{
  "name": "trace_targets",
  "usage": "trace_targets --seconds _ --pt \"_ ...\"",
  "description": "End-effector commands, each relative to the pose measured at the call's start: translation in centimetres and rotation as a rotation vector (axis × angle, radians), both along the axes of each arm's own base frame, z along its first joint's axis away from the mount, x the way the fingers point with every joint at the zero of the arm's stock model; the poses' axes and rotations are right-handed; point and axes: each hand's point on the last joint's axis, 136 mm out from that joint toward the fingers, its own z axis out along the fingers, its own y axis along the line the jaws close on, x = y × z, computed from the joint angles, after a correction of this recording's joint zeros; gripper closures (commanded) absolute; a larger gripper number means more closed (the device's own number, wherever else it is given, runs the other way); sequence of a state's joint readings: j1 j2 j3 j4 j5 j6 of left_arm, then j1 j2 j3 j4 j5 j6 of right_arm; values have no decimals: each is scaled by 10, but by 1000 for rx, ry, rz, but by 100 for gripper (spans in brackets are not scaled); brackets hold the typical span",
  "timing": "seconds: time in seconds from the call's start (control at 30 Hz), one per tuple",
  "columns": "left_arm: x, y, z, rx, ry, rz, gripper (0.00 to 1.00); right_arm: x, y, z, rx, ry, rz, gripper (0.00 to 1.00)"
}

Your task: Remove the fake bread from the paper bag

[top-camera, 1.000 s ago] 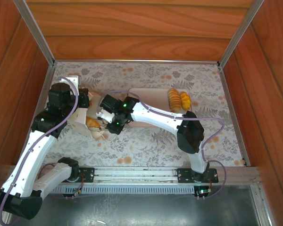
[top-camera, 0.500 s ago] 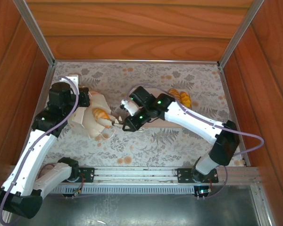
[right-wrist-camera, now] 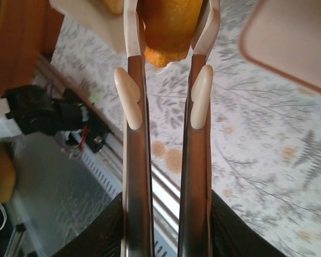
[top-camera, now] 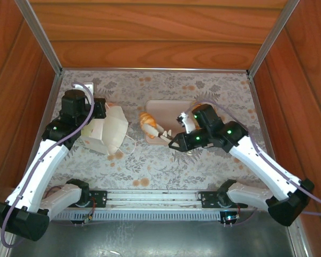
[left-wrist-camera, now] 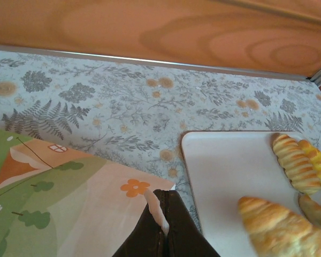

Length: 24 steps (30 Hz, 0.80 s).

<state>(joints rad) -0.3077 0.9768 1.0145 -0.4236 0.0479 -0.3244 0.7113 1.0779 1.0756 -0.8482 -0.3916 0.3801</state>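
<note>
The paper bag (top-camera: 113,130) lies on its side at the left, and its green print shows in the left wrist view (left-wrist-camera: 53,203). My left gripper (top-camera: 106,111) (left-wrist-camera: 166,227) is shut on the bag's paper edge. My right gripper (top-camera: 177,142) (right-wrist-camera: 167,225) is shut on metal tongs (right-wrist-camera: 136,176) with white tips. The tongs pinch a golden croissant (top-camera: 146,121) (right-wrist-camera: 168,27) (left-wrist-camera: 278,227), one piece of the fake bread, at the left end of the tray (top-camera: 166,110). A ridged roll (left-wrist-camera: 293,163) and a yellow piece (left-wrist-camera: 316,160) lie on the tray (left-wrist-camera: 230,166).
Wooden walls with metal corner rails (top-camera: 43,40) enclose the floral tablecloth (top-camera: 166,160). The arm-base rail (top-camera: 160,201) runs along the near edge. A white block (top-camera: 91,85) sits at the back left. The right arm's forearm (top-camera: 257,160) crosses the right side.
The right arm has swung right, drawing the tongs and croissant out of the bag's mouth to the tray's left end. The left gripper has kept its hold, and the bag has shifted slightly.
</note>
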Motion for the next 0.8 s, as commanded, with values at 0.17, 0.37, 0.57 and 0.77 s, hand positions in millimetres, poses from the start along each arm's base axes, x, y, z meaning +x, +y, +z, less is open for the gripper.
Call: trace_targets --seconds 0.17,0.37,0.57,0.77 --pt "1 0 19 -44 -50 24 100 43 -33 -54 -147 121 -261 65" --pt "-1 2 19 -39 -58 30 100 55 -27 -76 -163 171 -253 65" --pt "-3 6 17 -21 -62 43 100 51 -60 -103 -328 183 -308 59" --pt "1 4 13 -8 -53 33 100 61 -70 -82 -362 94 -309 52"
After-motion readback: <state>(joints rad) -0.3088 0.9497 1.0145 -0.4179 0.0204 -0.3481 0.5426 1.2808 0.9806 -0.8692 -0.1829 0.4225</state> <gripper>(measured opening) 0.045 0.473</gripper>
